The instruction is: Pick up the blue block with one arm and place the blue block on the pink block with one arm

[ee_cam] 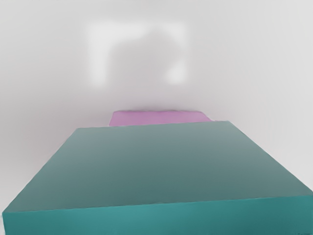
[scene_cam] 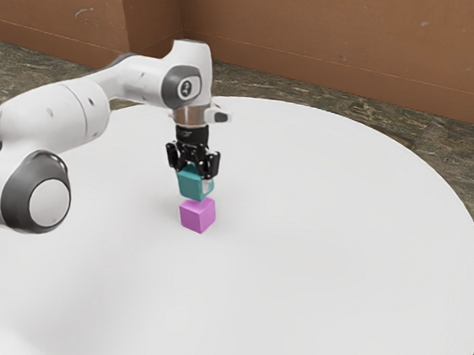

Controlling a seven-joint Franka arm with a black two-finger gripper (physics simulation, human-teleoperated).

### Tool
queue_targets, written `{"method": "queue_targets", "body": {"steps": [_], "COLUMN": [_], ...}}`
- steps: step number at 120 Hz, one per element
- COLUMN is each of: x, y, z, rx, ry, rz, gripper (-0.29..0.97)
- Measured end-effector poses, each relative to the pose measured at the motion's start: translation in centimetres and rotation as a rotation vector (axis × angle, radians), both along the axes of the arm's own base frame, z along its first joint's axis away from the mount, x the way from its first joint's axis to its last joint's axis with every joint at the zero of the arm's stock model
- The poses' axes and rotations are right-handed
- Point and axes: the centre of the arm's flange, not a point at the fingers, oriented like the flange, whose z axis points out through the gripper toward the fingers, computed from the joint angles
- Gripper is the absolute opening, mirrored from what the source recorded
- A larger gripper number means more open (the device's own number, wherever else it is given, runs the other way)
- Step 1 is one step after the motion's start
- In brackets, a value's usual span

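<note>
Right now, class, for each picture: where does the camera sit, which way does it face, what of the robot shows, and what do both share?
Exterior view: beside the table, looking down across it; the arm enters from the exterior view's left, its hand gripping the blue block over the pink block.
Wrist view: on the hand, facing down past the held blue block to the pink block.
Shared: both blocks and the table.

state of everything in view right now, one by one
jaws: shut on the blue block, gripping it from two sides
blue block: held, tilted, off the table, right over the pink block; I cannot tell whether they touch
pink block: resting on the table, not gripped
table: bears the pink block
</note>
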Motion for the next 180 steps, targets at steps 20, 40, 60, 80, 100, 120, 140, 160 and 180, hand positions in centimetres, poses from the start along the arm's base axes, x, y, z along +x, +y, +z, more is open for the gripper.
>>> {"method": "queue_targets", "body": {"steps": [20,40,60,80,100,120,140,160,180], "x": [-0.1,-0.3,-0.6,-0.6,-0.6,-0.6,-0.6,-0.6,-0.9], "y": [-0.4,-0.6,-0.7,-0.6,-0.6,-0.7,-0.6,-0.7,-0.9], "z": [0.3,0.6,0.1,0.4,0.4,-0.1,-0.6,-0.8,-1.6], "rx": [0.003,0.008,0.009,0.011,0.010,0.008,0.007,0.006,0.005], "ry": [0.001,0.009,0.027,0.023,0.024,0.029,0.034,0.036,0.055], "rz": [-0.011,-0.018,-0.022,-0.024,-0.024,-0.025,-0.024,-0.023,-0.027], "gripper": [0.33,0.33,0.33,0.33,0.33,0.33,0.33,0.33,0.33]}}
